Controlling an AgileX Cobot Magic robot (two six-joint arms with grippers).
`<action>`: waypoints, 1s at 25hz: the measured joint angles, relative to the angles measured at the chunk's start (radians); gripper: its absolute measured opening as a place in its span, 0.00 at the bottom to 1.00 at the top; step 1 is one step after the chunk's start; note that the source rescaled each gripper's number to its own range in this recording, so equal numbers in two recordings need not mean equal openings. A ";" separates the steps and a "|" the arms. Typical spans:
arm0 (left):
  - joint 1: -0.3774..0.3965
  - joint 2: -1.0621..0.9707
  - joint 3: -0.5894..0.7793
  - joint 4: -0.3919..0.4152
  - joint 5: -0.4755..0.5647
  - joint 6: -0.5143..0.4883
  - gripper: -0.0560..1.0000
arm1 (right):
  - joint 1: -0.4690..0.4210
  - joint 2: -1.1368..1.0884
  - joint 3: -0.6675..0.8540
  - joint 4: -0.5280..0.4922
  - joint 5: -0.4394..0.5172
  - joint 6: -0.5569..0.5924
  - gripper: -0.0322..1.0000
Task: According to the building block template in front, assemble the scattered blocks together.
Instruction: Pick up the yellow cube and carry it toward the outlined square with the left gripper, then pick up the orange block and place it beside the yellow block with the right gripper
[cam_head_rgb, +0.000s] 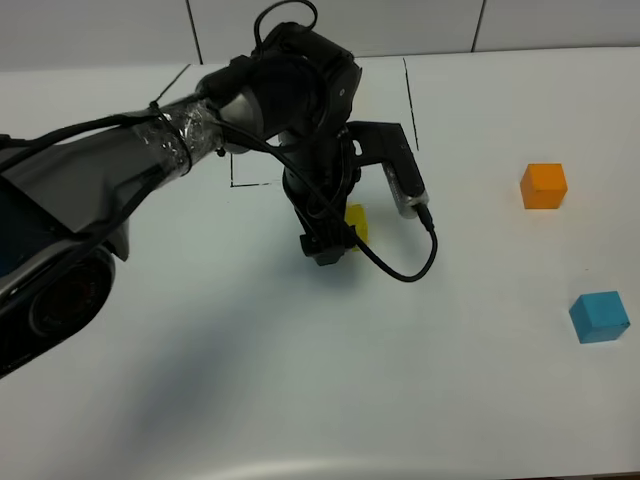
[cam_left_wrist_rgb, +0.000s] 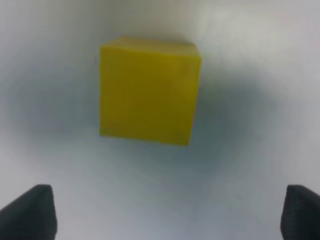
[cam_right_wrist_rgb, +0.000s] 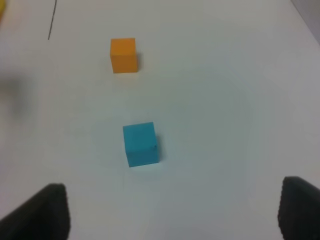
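The yellow block (cam_head_rgb: 356, 222) rests on the white table, partly hidden by my left gripper (cam_head_rgb: 330, 245), which hangs right over it. In the left wrist view the yellow block (cam_left_wrist_rgb: 148, 91) lies free on the table, and the left gripper (cam_left_wrist_rgb: 165, 215) is open with its fingertips (cam_left_wrist_rgb: 30, 212) far apart. The orange block (cam_head_rgb: 543, 185) and the blue block (cam_head_rgb: 599, 316) sit apart at the right. My right gripper (cam_right_wrist_rgb: 170, 215) is open above the table, short of the blue block (cam_right_wrist_rgb: 140, 144) and the orange block (cam_right_wrist_rgb: 123, 55). My left arm hides the template's cubes.
Thin black drawn lines (cam_head_rgb: 410, 100) show on the table behind the left arm (cam_head_rgb: 150, 150). A black cable (cam_head_rgb: 400, 270) loops beside the left gripper. White table stretches between the yellow block and the two blocks at the right.
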 joint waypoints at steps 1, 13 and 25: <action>0.003 -0.014 0.000 0.000 0.011 -0.040 0.89 | 0.000 0.000 0.000 0.000 0.000 0.000 0.71; 0.227 -0.202 0.069 0.000 0.071 -0.369 0.88 | 0.000 0.000 0.000 0.000 0.000 0.000 0.71; 0.451 -0.665 0.521 0.036 -0.078 -0.568 0.88 | 0.000 0.000 0.000 0.000 0.000 0.000 0.71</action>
